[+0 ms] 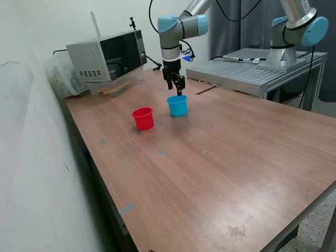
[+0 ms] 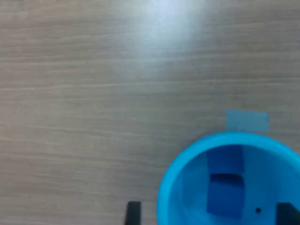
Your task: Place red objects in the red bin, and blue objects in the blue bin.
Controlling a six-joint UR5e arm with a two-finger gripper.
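Observation:
The light blue cup [image 1: 178, 105] stands upright on the wooden table, to the exterior view's right of the red cup [image 1: 143, 118]. My gripper [image 1: 178, 89] hangs just above the blue cup's rim. In the wrist view the blue cup [image 2: 187, 164] is seen from above with a dark blue cube [image 2: 226, 194] lying inside it. I cannot tell whether a second cube lies with it. My gripper [image 2: 209, 214] is open and empty, with one fingertip [image 2: 133, 213] outside the cup wall. No red cubes are in view, and the red cup's inside is hidden.
A microwave [image 1: 107, 58] stands at the table's back, on the exterior view's left. A second arm [image 1: 294, 31] is mounted on a metal platform [image 1: 252, 71] behind. Small blue tape marks [image 1: 161, 152] dot the tabletop; one [image 2: 247, 121] lies beside the blue cup.

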